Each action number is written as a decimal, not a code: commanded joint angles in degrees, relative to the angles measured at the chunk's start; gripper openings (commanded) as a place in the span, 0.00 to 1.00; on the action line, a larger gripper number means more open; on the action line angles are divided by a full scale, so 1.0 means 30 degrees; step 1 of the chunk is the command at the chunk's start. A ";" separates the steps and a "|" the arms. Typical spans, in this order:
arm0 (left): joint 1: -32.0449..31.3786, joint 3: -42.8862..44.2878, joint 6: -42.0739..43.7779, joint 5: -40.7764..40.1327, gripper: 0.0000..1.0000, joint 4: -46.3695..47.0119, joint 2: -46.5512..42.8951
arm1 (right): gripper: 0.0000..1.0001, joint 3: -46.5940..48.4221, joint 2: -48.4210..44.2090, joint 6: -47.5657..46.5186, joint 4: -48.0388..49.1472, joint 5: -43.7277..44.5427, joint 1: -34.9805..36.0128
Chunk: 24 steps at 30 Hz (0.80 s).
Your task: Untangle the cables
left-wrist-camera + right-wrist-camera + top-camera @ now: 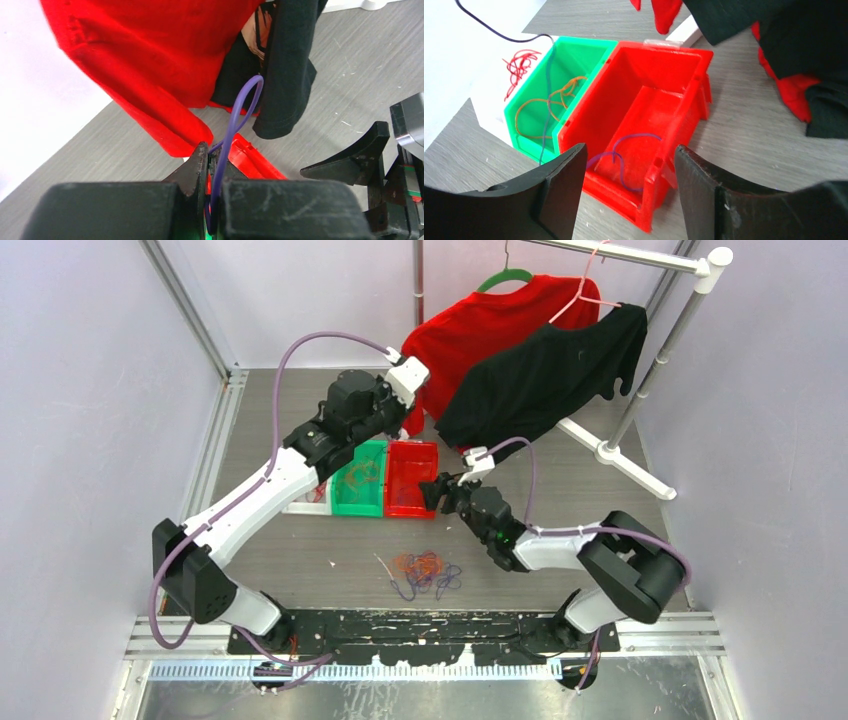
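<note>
A loose bundle of cables, in orange, red and purple, is seen on the tabletop. It lies near the front edge, between the two arm bases and well apart from the bins. Three bins are placed side by side behind it: a white bin, a green bin and a red bin.

Some cables are already sorted. Red strands are found on the white bin's side, an orange cable is coiled in the green bin, and a purple strand lies on the floor of the red bin. A thin dark strand is also seen hanging down into the green bin.

The left claw is closed, and a purple cable is pinched between its fingers. This cable rises from them in a narrow loop.

The right claw is held over the near corner of the red bin. Its jaws are spread wide and nothing is gripped between them.

Behind the bins, a red shirt and a black shirt are hung on a rack.
</note>
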 commanded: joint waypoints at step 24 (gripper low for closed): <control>-0.1163 0.3858 -0.3981 0.5453 0.00 -0.0321 0.1452 | 0.68 -0.3883 -0.6371 0.0592 0.0065 0.2910 -0.0016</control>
